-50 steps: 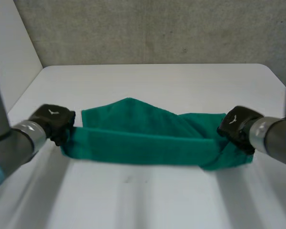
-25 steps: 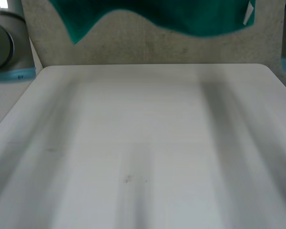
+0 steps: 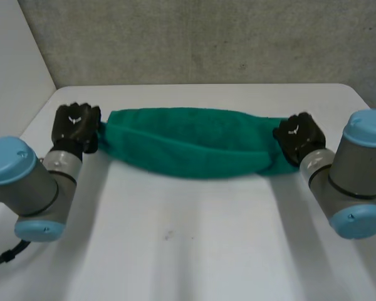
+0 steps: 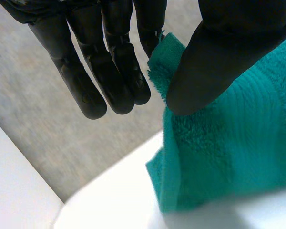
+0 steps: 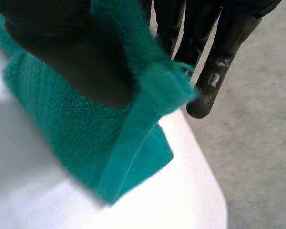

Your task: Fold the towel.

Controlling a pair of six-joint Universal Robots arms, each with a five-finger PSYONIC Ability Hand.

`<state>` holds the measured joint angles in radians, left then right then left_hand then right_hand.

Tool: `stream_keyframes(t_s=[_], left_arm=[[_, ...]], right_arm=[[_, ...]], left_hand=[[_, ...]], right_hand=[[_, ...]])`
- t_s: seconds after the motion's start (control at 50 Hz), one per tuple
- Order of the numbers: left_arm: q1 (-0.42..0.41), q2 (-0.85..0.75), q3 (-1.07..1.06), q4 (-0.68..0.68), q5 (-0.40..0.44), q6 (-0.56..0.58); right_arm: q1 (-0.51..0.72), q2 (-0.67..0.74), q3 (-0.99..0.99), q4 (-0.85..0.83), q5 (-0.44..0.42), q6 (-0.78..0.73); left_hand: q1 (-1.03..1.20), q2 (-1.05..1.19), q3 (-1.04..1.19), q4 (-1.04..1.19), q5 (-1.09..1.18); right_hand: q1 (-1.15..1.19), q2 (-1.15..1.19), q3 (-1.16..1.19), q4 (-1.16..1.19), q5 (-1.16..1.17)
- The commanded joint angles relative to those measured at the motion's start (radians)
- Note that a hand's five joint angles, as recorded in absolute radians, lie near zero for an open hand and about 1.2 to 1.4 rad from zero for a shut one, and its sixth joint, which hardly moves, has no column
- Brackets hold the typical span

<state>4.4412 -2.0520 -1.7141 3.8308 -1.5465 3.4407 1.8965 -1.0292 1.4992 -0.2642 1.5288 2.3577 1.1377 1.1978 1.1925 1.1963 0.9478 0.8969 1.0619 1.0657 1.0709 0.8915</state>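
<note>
The long green terry towel [image 3: 194, 147] is stretched from left to right across the far half of the flat white table [image 3: 194, 251], in front of the grey speckled wall [image 3: 207, 37]. It is held between 2 hands: its left end is pinched by the black left hand [image 3: 75, 125], its right end by the black right hand [image 3: 299, 135]. The 2 grey arms are set nearer than the towel, at the table's left and right sides.
</note>
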Motion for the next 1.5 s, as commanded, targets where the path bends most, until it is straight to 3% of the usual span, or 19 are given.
stream_keyframes(t_s=[0.02, 0.16, 0.26, 0.38, 0.48, 0.62, 0.86, 1.12, 1.22, 1.28, 1.4, 1.5], left_arm=[[0.009, 0.078, -0.093, -0.002, -0.003, 0.000], [0.021, 0.127, -0.143, -0.005, -0.003, -0.002], [0.020, 0.148, -0.153, -0.008, -0.003, -0.002], [0.017, 0.150, -0.156, -0.010, -0.004, -0.002], [0.020, 0.150, -0.156, -0.010, -0.004, -0.002], [0.023, 0.151, -0.157, -0.030, -0.006, -0.002], [0.018, 0.158, -0.165, -0.045, -0.003, -0.002], [0.012, 0.164, -0.171, -0.045, -0.003, -0.002], [0.010, 0.162, -0.170, -0.043, -0.003, -0.002], [0.012, 0.162, -0.168, -0.043, -0.003, -0.002], [0.021, 0.162, -0.163, -0.043, -0.003, -0.002], [0.024, 0.162, -0.162, -0.043, -0.003, -0.002]], right_arm=[[-0.049, -0.103, 0.096, -0.003, -0.007, 0.180], [-0.116, -0.137, 0.127, 0.020, -0.010, 0.409], [-0.171, -0.131, 0.105, 0.159, -0.039, 0.501], [-0.218, -0.127, 0.095, 0.226, -0.082, 0.571], [-0.275, -0.159, 0.098, 0.246, -0.134, 0.652], [-0.336, -0.255, 0.099, 0.335, -0.200, 0.647], [-0.338, -0.243, -0.030, 0.356, -0.199, 0.657], [-0.309, 0.046, -0.425, 0.619, -0.191, 0.707], [-0.281, 0.231, -0.617, 0.718, -0.190, 0.761], [-0.277, 0.250, -0.636, 0.731, -0.190, 0.762], [-0.264, 0.363, -0.731, 0.787, -0.188, 0.758], [-0.261, 0.371, -0.737, 0.807, -0.187, 0.749]], left_hand=[[0.259, 0.198, 0.204, 0.200, 0.274], [0.259, 0.198, 0.204, 0.200, 0.274], [0.259, 0.198, 0.204, 0.200, 0.274], [0.259, 0.198, 0.204, 0.200, 0.274], [0.259, 0.198, 0.204, 0.200, 0.274], [0.259, 0.198, 0.204, 0.200, 0.274], [0.259, 0.198, 0.204, 0.200, 0.274], [0.259, 0.198, 0.204, 0.200, 0.274], [0.259, 0.198, 0.204, 0.200, 0.274], [0.259, 0.198, 0.204, 0.200, 0.274], [0.259, 0.198, 0.204, 0.200, 0.274], [0.259, 0.198, 0.204, 0.200, 0.274]], right_hand=[[-0.207, -0.372, -0.375, -0.381, -0.376], [-0.439, -0.604, -0.608, -0.613, -0.608], [-0.547, -0.712, -0.716, -0.721, -0.716], [-0.554, -0.719, -0.722, -0.728, -0.723], [-0.413, -0.578, -0.582, -0.587, -0.582], [-0.439, -0.604, -0.608, -0.613, -0.608], [-0.474, -0.639, -0.643, -0.648, -0.643], [-0.445, -0.610, -0.614, -0.619, -0.614], [-0.419, -0.584, -0.588, -0.593, -0.588], [-0.410, -0.575, -0.579, -0.584, -0.579], [-0.234, -0.399, -0.403, -0.408, -0.403], [0.498, 0.333, 0.330, 0.324, 0.329]])
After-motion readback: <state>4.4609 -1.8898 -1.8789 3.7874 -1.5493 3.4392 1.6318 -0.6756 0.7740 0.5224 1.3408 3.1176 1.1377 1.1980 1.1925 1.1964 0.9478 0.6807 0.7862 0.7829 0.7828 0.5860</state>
